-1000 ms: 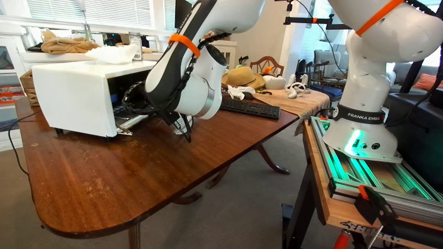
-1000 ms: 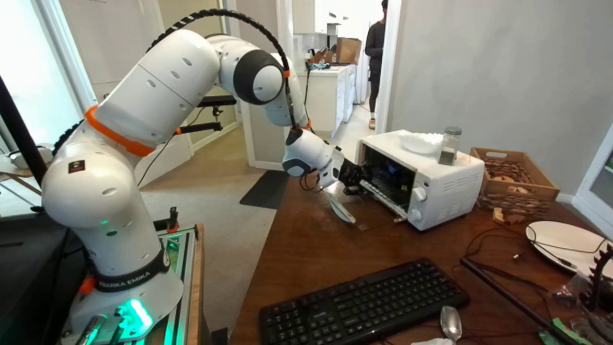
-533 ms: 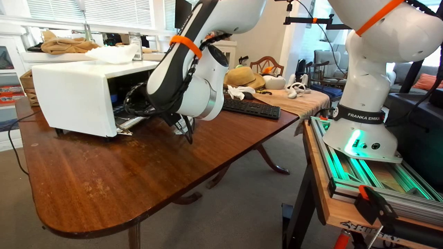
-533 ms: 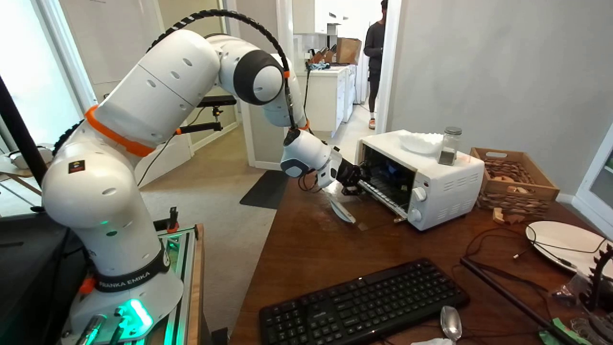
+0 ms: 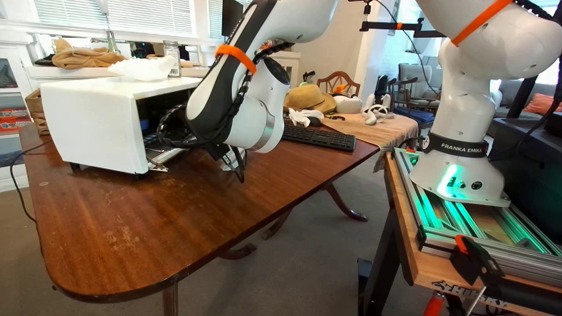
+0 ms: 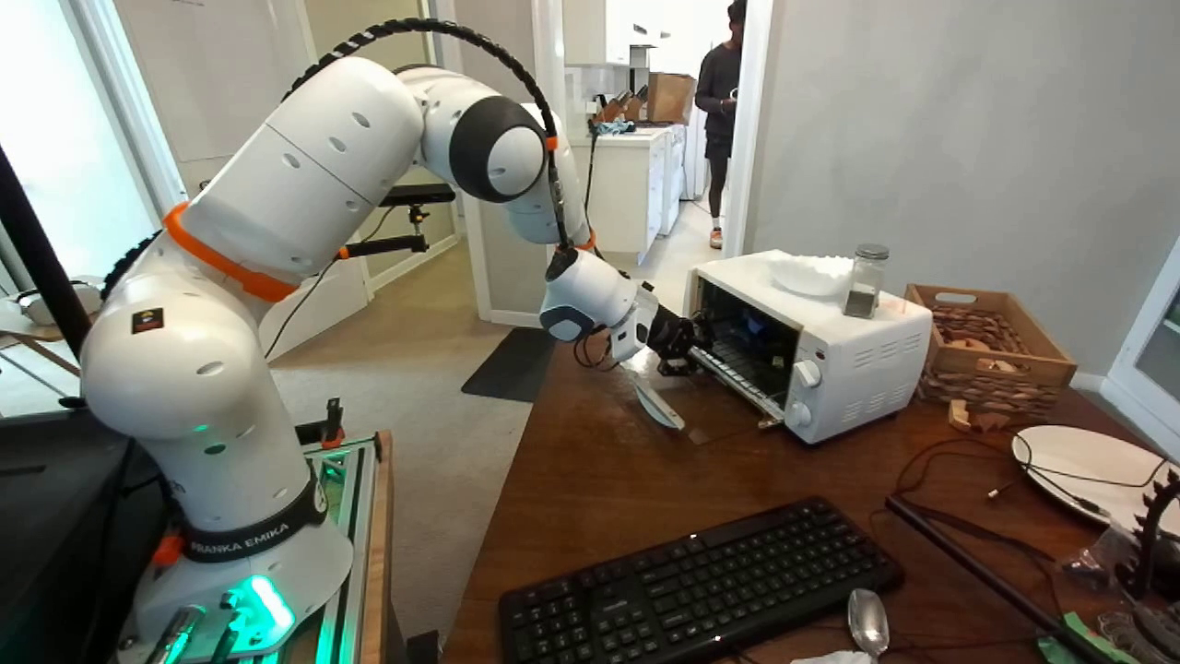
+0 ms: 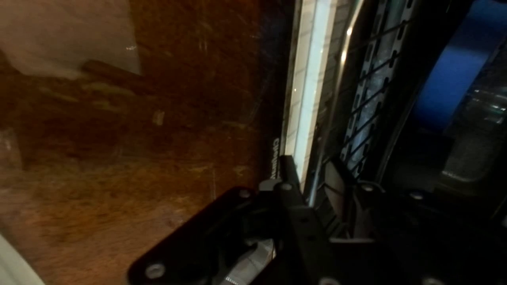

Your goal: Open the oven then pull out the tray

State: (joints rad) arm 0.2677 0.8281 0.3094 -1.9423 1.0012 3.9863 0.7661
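Observation:
The white oven stands on the wooden table; it also shows in an exterior view. Its front is open and the dark inside shows. A pale metal strip runs along the lower front edge. In the wrist view a wire rack lies just inside the strip, with a blue thing deeper in. I cannot make out a separate tray. My gripper is at the opening's far end, fingers apart, with the rack's front wire between them. In an exterior view the arm hides the fingers.
A white dish and a glass jar stand on the oven. A wooden basket is beside it. A white object lies under the wrist. A keyboard lies nearer. A person stands in the doorway.
From one second to half a second ago the wrist drew back slightly from the oven. Since then the arm looks still. The person in the doorway has shifted a little.

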